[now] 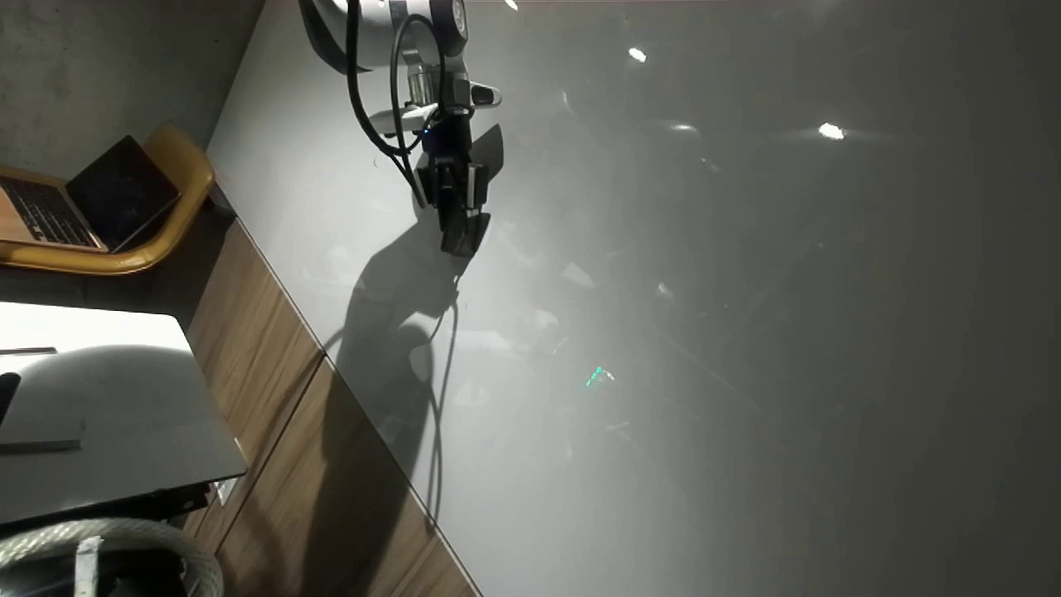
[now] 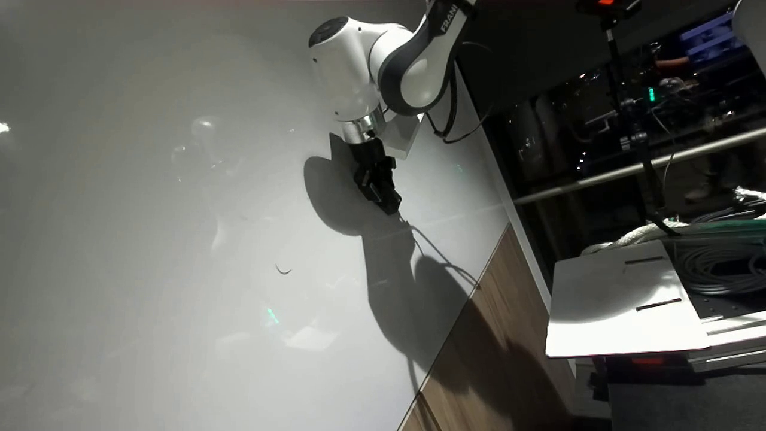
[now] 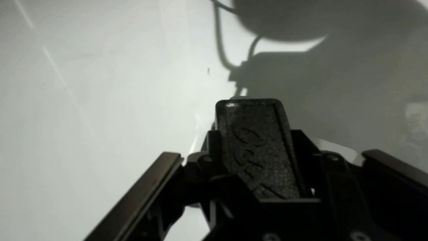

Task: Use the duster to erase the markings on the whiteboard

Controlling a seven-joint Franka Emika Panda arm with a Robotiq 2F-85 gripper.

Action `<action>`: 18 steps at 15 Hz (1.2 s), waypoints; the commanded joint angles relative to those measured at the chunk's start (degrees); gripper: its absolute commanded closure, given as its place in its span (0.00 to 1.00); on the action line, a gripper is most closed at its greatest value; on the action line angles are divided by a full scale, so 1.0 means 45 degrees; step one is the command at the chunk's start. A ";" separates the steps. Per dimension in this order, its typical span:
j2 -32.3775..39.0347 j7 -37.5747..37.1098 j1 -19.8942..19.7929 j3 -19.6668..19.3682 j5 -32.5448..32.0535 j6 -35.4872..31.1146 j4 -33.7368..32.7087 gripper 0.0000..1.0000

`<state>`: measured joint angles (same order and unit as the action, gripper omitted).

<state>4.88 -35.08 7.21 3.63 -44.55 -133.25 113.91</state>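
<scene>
Pincer point(image 3: 254, 144) clamped on the duster point(image 3: 259, 152)

I pinch it by its long sides, likely the best hold: I judge it light, stiff-backed, soft where it wipes. I cannot read the script point(image 3: 249, 157) on its back. Just beyond my pincer lies the whiteboard point(image 2: 149, 359), contact uncertain; well aside, a curved marking point(image 2: 283, 271). Farthest, up my arm point(image 2: 359, 72), lettering point(image 2: 448, 18) reads "FRAN", the rest unclear.

One whiteboard point(image 1: 746, 398), one duster point(image 3: 256, 144), two fingers point(image 3: 303, 154), one laptop point(image 1: 98, 203), one curved marking point(image 2: 283, 273) in an exterior view
</scene>
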 commanded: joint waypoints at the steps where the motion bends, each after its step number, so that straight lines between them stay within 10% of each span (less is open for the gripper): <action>1: 0.0103 0.0097 0.0375 0.0428 -0.0081 -0.0418 -0.1111 0.71; 18: 0.2004 -0.0094 0.2452 0.2200 -0.0185 0.0574 -0.3529 0.71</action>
<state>7.21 -35.19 16.66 13.17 -44.59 -130.44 103.87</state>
